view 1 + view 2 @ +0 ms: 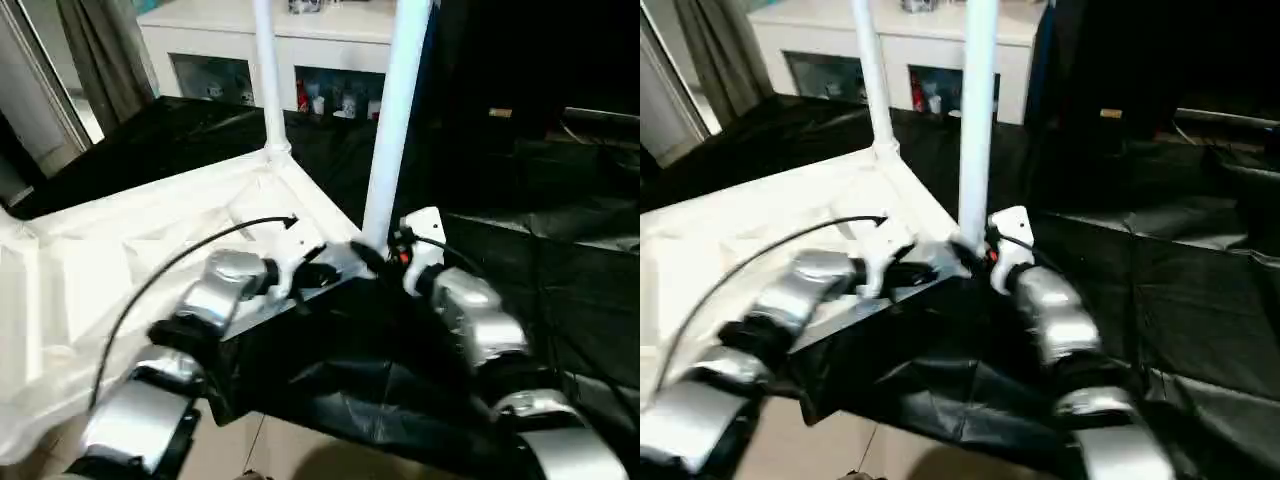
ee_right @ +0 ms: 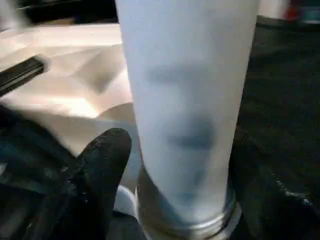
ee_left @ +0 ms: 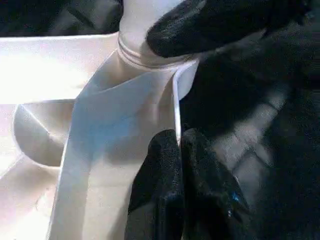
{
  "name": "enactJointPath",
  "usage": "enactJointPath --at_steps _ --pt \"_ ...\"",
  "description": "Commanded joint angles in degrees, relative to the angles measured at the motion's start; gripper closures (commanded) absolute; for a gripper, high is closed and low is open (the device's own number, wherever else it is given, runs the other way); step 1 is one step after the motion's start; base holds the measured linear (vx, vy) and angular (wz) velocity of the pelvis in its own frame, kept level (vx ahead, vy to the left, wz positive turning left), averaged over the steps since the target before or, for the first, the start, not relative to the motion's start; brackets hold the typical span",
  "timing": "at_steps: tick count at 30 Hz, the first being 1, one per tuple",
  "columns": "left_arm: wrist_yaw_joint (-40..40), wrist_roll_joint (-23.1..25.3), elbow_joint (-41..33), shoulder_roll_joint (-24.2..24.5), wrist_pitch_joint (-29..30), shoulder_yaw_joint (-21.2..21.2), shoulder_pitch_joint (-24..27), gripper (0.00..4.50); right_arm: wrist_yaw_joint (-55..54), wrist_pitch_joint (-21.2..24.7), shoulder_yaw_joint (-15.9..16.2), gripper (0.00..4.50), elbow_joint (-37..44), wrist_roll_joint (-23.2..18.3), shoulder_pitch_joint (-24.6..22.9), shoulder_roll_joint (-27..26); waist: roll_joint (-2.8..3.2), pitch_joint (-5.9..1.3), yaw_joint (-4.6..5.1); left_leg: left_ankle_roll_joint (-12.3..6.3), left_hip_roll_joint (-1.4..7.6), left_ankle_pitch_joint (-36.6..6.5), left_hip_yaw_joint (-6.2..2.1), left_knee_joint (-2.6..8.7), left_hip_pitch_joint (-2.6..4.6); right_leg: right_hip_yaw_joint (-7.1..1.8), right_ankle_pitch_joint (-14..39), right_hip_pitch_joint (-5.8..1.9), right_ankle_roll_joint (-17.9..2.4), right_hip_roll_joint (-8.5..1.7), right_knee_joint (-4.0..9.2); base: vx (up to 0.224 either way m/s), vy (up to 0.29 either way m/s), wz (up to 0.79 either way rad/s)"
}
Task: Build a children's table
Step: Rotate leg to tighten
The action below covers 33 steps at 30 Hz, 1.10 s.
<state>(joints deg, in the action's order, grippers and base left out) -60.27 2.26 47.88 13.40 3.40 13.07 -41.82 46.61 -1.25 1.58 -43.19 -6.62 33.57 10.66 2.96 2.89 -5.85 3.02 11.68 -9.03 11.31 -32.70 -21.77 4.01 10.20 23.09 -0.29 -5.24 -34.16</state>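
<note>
Black sheeting (image 1: 560, 280) underneath; children's table (image 1: 120, 250) inverted; legs (image 1: 395, 120) upright.

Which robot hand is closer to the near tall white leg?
Right. The right gripper is around the near leg at its base; the left gripper pinches the tabletop's edge beside that corner.

Indoor room with the look of a furnished living space used as a test area. Against the far wall stands a low white cabinet (image 1: 300, 40) with glass-fronted compartments holding small coloured items (image 1: 330, 100). At far left, a grey curtain (image 1: 100, 50) hangs beside a bright window or door frame (image 1: 40, 90). Black sheeting (image 1: 560, 270), creased and glossy, covers the surface in the middle of the room, and pale tiled floor (image 1: 270, 450) shows at the near edge.
</note>
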Motion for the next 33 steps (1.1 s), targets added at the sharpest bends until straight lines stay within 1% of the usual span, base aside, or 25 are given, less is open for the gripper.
enactJointPath --at_steps 1,2,3,4,5,6,7,9,10,12,13,17,18,20,22,23,24,25,26,27,28,29,30,31,33 --pt "-6.1 -0.5 -2.8 0.5 -0.7 2.4 0.8 4.50 6.7 0.9 2.9 1.31 1.6 -0.9 -0.9 0.6 -0.56 -4.60 -0.51 -5.18 1.57 -8.9 -0.73 2.73 0.62 -2.00 1.5 -3.02 -15.4 -3.15 2.63 0.000 0.000 0.00" --pt "-8.7 -0.9 -3.6 1.6 -0.4 2.7 1.1 4.50 9.8 1.0 2.9 1.31 1.9 -1.4 -1.0 2.1 -0.52 -4.73 -0.73 -6.10 1.59 -7.3 -0.65 2.47 0.54 -1.95 -1.4 -2.98 -16.2 -3.05 2.30 0.000 0.000 0.00" --pt "-10.9 -1.1 -4.3 2.7 -0.2 3.1 1.5 4.50 12.4 1.2 2.9 1.31 2.3 -1.8 -1.2 3.4 -0.52 -4.79 -0.95 -6.43 1.60 -7.0 -0.65 2.37 0.57 -1.88 -2.5 -3.02 -16.5 -2.99 2.16 0.000 0.000 0.00" --pt "-12.3 -1.2 -4.8 3.3 -0.1 3.3 1.7 4.50 14.0 1.4 2.9 1.31 2.5 -2.0 -1.3 4.2 -0.24 -4.73 -1.24 -7.06 1.66 -7.4 -0.60 2.28 0.68 -1.86 -3.3 -2.81 -17.2 -2.89 2.06 0.000 0.000 0.00" --pt "-13.0 -0.9 -5.1 4.0 0.0 3.7 1.9 4.50 15.0 1.0 3.0 1.31 2.4 -1.8 -1.3 5.0 -0.10 -4.69 -1.37 -6.98 1.73 -7.6 -0.65 2.33 0.69 -1.84 -3.1 -2.77 -17.2 -2.92 2.05 0.000 0.000 0.00" --pt "-13.5 -0.7 -5.3 4.4 0.1 4.0 2.0 4.50 15.8 0.7 3.2 1.31 2.2 -1.7 -1.2 5.5 -0.10 -4.60 -1.51 -6.45 1.84 -8.7 -0.63 2.40 0.77 -1.85 -2.1 -2.72 -17.2 -2.97 2.17 0.000 0.000 0.00" --pt "-14.8 -0.7 -5.7 5.0 0.5 4.2 2.1 4.50 17.4 0.9 3.2 1.31 2.2 -2.1 -1.2 6.3 0.04 -4.44 -1.72 -5.70 1.90 -10.3 -0.67 2.56 0.84 -1.86 -0.1 -2.65 -17.0 -3.05 2.33 0.000 0.000 0.00" --pt "-16.2 -1.0 -6.3 5.4 1.2 4.5 2.2 4.50 19.3 1.5 3.0 1.31 2.5 -2.7 -1.3 6.9 -0.11 -4.40 -1.91 -4.96 1.89 -11.6 -0.67 2.66 0.94 -1.89 2.0 -2.76 -16.6 -3.18 2.53 0.000 0.000 0.00" --pt "-17.7 -1.5 -7.0 5.8 2.2 4.7 2.1 4.50 21.4 2.7 2.9 1.31 2.6 -3.6 -1.1 7.6 -0.14 -4.23 -2.03 -3.96 1.98 -13.2 -0.70 2.87 1.02 -1.98 4.4 -2.70 -16.4 -3.20 2.72 0.000 0.000 0.00" --pt "-17.9 -1.6 -7.1 5.8 2.5 4.5 1.8 4.50 23.0 3.7 3.1 1.60 2.5 -4.0 -1.0 8.0 -0.34 -4.09 -2.04 -3.22 1.96 -14.3 -0.70 2.96 1.00 -2.06 6.2 -2.63 -16.1 -3.20 2.87 0.000 0.000 0.00" --pt "-17.9 -1.6 -7.1 5.7 2.6 4.5 1.7 4.50 23.3 3.9 3.0 1.67 2.5 -4.1 -0.9 8.2 -0.30 -4.06 -2.11 -2.80 1.94 -14.8 -0.73 2.98 1.03 -2.09 7.5 -2.62 -15.8 -3.29 2.96 0.000 0.000 0.00" --pt "-17.2 -2.1 -7.7 5.5 2.7 4.3 1.7 4.50 23.5 4.5 3.5 1.84 3.0 -4.5 -1.5 7.5 -0.39 -4.06 -2.15 -2.17 1.90 -14.9 -0.81 3.01 0.95 -2.15 9.1 -2.57 -15.0 -3.39 3.05 0.000 0.000 0.00" --pt "-16.9 -2.1 -7.8 5.5 2.7 4.3 1.7 4.50 23.5 4.6 3.6 1.97 3.0 -4.5 -1.6 7.4 -0.48 -4.18 -2.16 -2.21 1.87 -14.3 -0.79 2.92 0.96 -2.17 8.7 -2.61 -14.9 -3.38 2.97 0.000 0.000 0.00" --pt "-15.0 -2.1 -7.7 4.9 2.7 3.6 1.8 4.50 21.4 5.0 3.1 2.03 3.3 -4.6 -2.2 6.2 -0.37 -4.23 -2.18 -2.56 1.86 -12.9 -0.78 2.83 0.86 -2.16 6.6 -2.52 -15.0 -3.27 2.77 0.000 0.000 0.00" --pt "-10.7 -1.5 -6.4 3.8 1.8 2.6 1.4 4.50 16.4 5.3 2.5 2.06 2.6 -3.2 -2.4 4.9 -0.46 -4.22 -2.05 -2.50 1.83 -12.9 -0.76 2.85 0.89 -2.13 6.6 -2.50 -14.9 -3.21 2.80 0.000 0.000 0.00" --pt "-8.3 -1.0 -5.4 3.2 1.6 2.2 1.0 4.50 13.2 4.8 2.4 2.08 1.7 -2.0 -2.4 4.4 -0.43 -4.12 -1.97 -2.07 1.77 -13.5 -0.75 2.88 0.89 -2.15 8.0 -2.44 -14.7 -3.26 2.94 0.000 0.000 0.00" --pt "-5.7 -0.5 -4.3 2.6 1.4 1.9 0.5 4.50 9.6 4.3 2.2 2.08 0.7 -0.9 -2.3 3.8 -0.49 -3.91 -1.86 -1.54 1.66 -14.9 -0.78 3.01 0.90 -2.15 10.9 -2.42 -14.0 -3.32 3.30 0.000 0.000 0.00" --pt "-2.4 0.2 -2.9 1.7 1.2 1.4 -0.2 4.50 4.4 3.8 1.7 2.09 -0.9 0.3 -2.0 2.7 -0.50 -3.91 -1.77 -1.19 1.67 -15.3 -0.79 3.03 0.94 -2.21 12.2 -2.32 -13.5 -3.36 3.43 0.000 0.000 0.00" --pt "0.8 0.4 -1.5 0.6 1.0 0.8 -0.8 4.50 -1.4 3.7 0.8 2.10 -2.6 1.0 -1.7 1.4 -0.45 -3.62 -1.51 -0.10 1.57 -16.8 -0.86 3.27 1.13 -2.31 15.6 -2.14 -12.6 -3.46 3.86 0.000 0.000 0.00" --pt "3.1 0.5 -0.7 -0.2 0.9 0.3 -1.2 4.50 -4.4 4.0 0.2 2.11 -3.4 1.1 -1.6 0.4 -0.53 -3.52 -1.27 0.89 1.49 -18.8 -0.98 3.44 1.47 -2.29 19.4 -1.97 -11.6 -3.54 4.25 0.000 0.000 0.00" --pt "3.6 0.5 -0.5 -0.4 0.9 0.2 -1.3 4.50 -5.0 4.1 0.1 2.12 -3.6 1.1 -1.6 0.2 -0.65 -3.53 -1.05 1.19 1.43 -19.6 -1.15 3.57 1.43 -2.24 21.4 -2.18 -10.7 -3.57 4.48 0.000 0.000 0.00" --pt "6.6 0.8 0.6 -1.6 0.8 -0.2 -2.0 4.50 -9.3 4.5 -0.6 2.12 -4.2 1.3 -1.7 -1.2 -0.67 -3.47 -0.87 1.20 1.43 -19.4 -1.10 3.57 1.42 -2.34 21.4 -2.01 -10.4 -3.49 4.57 0.000 0.000 0.00" --pt "8.0 0.9 1.2 -2.2 0.7 -0.4 -2.4 4.50 -11.3 4.7 -0.8 2.12 -4.5 1.4 -1.7 -1.9 -0.53 -3.37 -0.50 1.31 1.41 -20.4 -1.11 3.67 1.52 -2.32 21.8 -1.84 -10.2 -3.35 4.73 0.000 0.000 0.00" --pt "10.7 1.1 2.0 -3.3 0.5 -0.6 -3.0 4.50 -14.4 5.0 -1.1 2.12 -4.5 1.6 -1.9 -3.4 -0.36 -3.42 -0.26 1.19 1.38 -21.0 -1.29 3.74 1.27 -2.28 22.1 -2.01 -9.9 -3.42 4.65 0.000 0.000 0.00" --pt "15.3 1.0 3.3 -5.9 0.5 -1.3 -4.1 4.50 -20.2 5.6 -1.7 2.15 -4.2 1.6 -2.1 -6.8 -0.53 -3.28 0.01 1.31 1.32 -21.3 -1.20 3.72 1.49 -2.34 22.7 -1.73 -9.6 -3.36 5.02 0.000 0.000 0.00"
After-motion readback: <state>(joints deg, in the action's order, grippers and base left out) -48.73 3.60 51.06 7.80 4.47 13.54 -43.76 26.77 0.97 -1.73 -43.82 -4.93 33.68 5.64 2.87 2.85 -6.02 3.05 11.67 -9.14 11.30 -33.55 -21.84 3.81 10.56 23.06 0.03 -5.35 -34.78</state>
